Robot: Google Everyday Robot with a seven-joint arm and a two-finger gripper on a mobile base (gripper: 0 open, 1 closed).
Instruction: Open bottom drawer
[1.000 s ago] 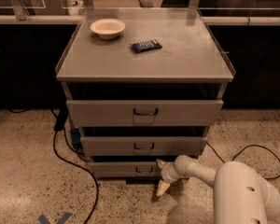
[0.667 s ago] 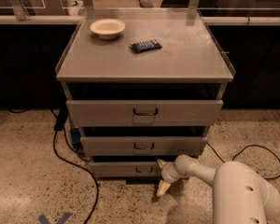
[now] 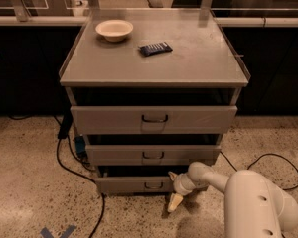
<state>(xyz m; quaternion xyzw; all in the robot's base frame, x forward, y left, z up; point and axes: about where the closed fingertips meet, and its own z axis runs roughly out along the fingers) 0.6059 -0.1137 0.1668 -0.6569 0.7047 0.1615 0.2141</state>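
The bottom drawer (image 3: 134, 184) is the narrowest, shallowest grey front of three, at floor level, with a small dark loop handle (image 3: 153, 185). It stands out a little from the cabinet, with a dark gap above it. My gripper (image 3: 173, 188) is on the white arm (image 3: 248, 202) reaching in from the lower right. It sits at the drawer front's right end, just right of the handle. Its cream fingertips (image 3: 174, 202) are spread apart, one pointing down to the floor, one up by the drawer's top edge. It holds nothing.
The mid-sized drawer (image 3: 153, 153) and the widest top drawer (image 3: 154, 119) also stand slightly out. A cream bowl (image 3: 114, 29) and a dark packet (image 3: 155, 48) lie on the cabinet top. Black cables (image 3: 74, 170) run on the speckled floor at left and right.
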